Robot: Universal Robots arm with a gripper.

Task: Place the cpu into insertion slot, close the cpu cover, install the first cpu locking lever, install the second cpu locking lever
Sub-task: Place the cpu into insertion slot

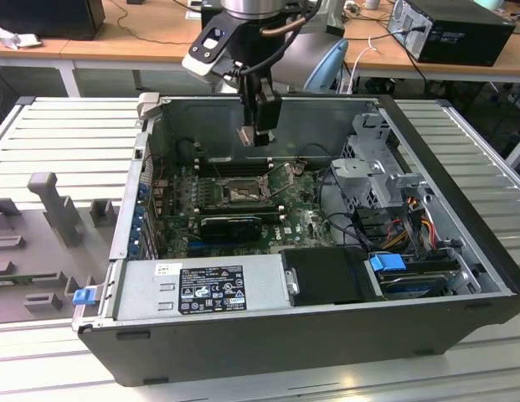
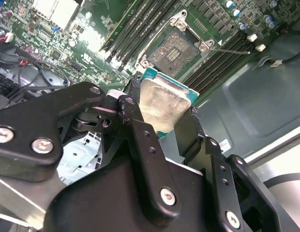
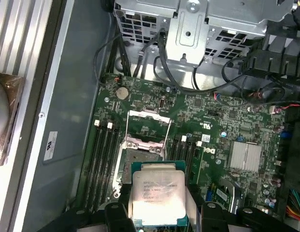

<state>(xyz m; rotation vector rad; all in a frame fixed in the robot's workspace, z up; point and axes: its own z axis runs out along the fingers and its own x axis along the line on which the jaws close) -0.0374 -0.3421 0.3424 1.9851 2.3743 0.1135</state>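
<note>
cpu (image 2: pixel 162 104) clamped in jaws, gripped edges hidden, held above uncovered insertion slot (image 2: pixel 178 48)

I see the cpu (image 3: pixel 158 193) with a silver-grey top and a blue-green edge around it. The gripper (image 2: pixel 160 112) is black all over, with small shiny silver screws. The insertion slot (image 3: pixel 140 158) is dark in the middle with a silver metal rim. The circuit board (image 3: pixel 212 111) is green (dotted with tiny silver and black bits). The memory slots (image 3: pixel 99 159) are long black stripes with white ends. The computer case (image 1: pixel 326 335) is dark grey outside and paler grey inside. The table (image 1: pixel 59 142) is light grey with straight ridged stripes. A clip (image 1: pixel 82 295) is bright blue, and some cables (image 1: pixel 422 221) are orange, yellow and red.
</note>
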